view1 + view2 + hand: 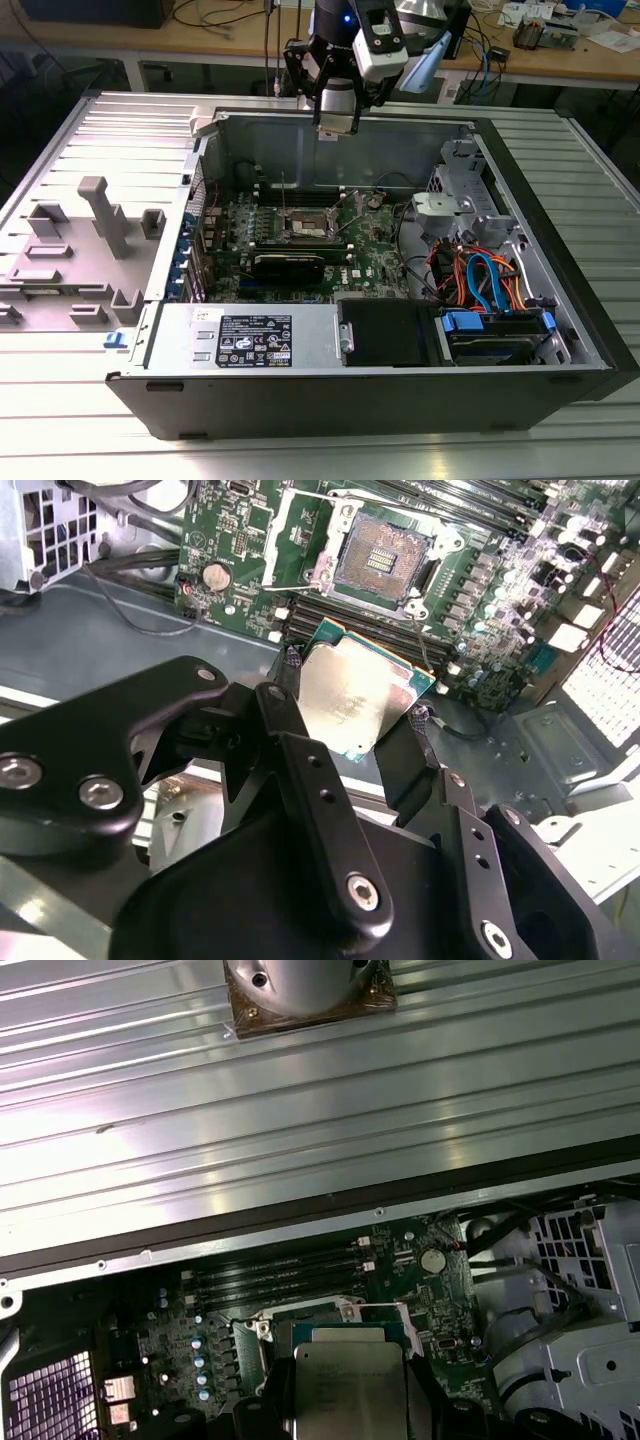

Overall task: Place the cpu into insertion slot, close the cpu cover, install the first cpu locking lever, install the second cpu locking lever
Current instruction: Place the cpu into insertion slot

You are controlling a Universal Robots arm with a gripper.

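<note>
End effector [355,688] closed on two opposite edges of the cpu [352,710], held in the air above the rim of the open case [330,165]. The slot [385,560] lies uncovered on the motherboard [250,540], apart from the cpu. In the second wrist view, memory slots [298,620] lie between them.

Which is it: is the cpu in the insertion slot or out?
Out. The claw grips the cpu in the air; the insertion slot lies bare.
</note>
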